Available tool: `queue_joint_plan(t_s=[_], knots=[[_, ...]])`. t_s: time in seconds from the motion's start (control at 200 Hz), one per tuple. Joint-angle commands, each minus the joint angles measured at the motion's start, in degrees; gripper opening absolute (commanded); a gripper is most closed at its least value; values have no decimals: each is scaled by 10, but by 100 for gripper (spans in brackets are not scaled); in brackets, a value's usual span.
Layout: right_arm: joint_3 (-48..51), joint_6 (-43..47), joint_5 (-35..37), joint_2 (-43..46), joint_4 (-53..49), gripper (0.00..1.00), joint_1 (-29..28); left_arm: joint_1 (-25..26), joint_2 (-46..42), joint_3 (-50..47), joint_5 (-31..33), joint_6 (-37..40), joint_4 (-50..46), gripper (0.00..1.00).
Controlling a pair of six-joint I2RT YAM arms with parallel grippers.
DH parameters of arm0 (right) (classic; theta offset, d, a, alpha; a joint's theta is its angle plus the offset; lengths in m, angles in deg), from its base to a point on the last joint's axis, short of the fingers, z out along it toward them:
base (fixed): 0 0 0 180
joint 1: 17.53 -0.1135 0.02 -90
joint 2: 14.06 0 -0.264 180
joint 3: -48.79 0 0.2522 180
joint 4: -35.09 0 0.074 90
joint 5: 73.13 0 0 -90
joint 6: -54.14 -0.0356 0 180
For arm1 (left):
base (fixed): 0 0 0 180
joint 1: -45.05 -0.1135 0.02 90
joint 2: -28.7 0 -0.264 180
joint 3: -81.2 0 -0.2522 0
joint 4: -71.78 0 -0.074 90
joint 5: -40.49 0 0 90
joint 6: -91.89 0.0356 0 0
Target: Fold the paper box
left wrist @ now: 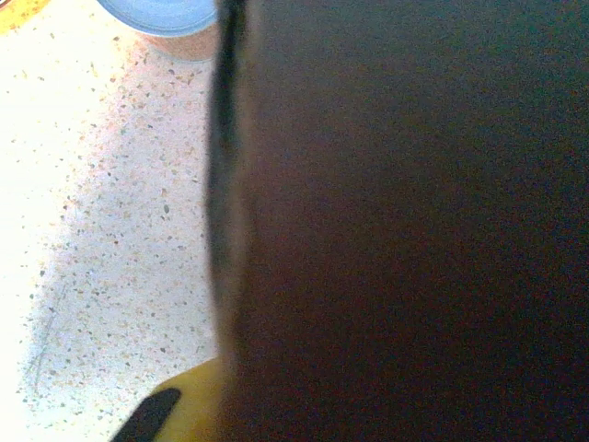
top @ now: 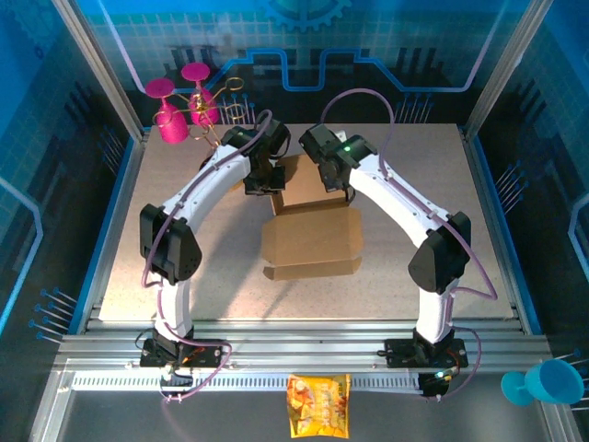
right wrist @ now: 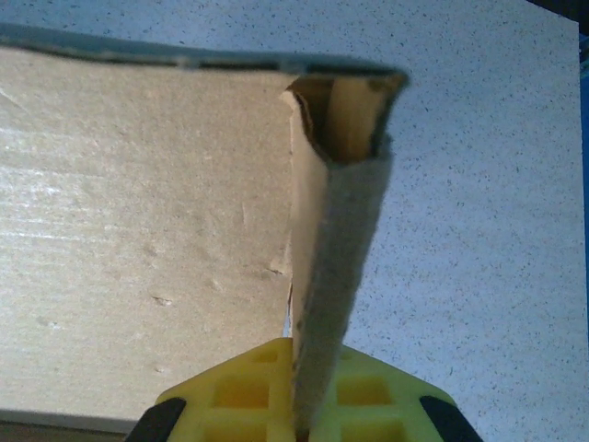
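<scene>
One paper box (top: 311,241) lies in the middle of the table (top: 184,267) with its far flap standing up, and two arms reach to that far edge. The right gripper (right wrist: 296,405) is clamped tight on a folded cardboard wall at the far right corner. The left gripper (top: 260,184) sits at the far left corner, its camera blocked by a dark blur (probably the cardboard), so I cannot tell how its jaws stand. Around the edges are two pink goblets (top: 179,106) far left, one blue cup (top: 545,382) near right and one snack packet (top: 318,405) near centre.
</scene>
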Motion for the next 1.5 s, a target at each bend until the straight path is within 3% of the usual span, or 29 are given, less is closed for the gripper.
queue_joint_plan(t_s=[0.0,0.2,0.395,0.485,0.635,0.936,1.166,1.496], knots=[[36,30,1,25,6,0,3,-11,-44,-6,-6,-16,14,20],[123,80,-20,71,99,0,11,-20,-68,-14,-83,-40,23,51],[189,95,-31,108,162,0,27,-29,-110,-35,-98,-101,30,65],[217,103,-43,127,195,0,36,-56,-143,-101,-105,-164,73,67],[253,117,-58,149,239,0,44,-101,-189,-231,-177,-276,231,68],[291,122,-87,165,278,0,57,-106,-151,-291,-230,-393,376,70],[320,121,-100,170,305,0,58,-104,-117,-298,-251,-416,402,66],[372,104,-132,187,370,0,74,-92,-118,-353,-272,-449,452,48]])
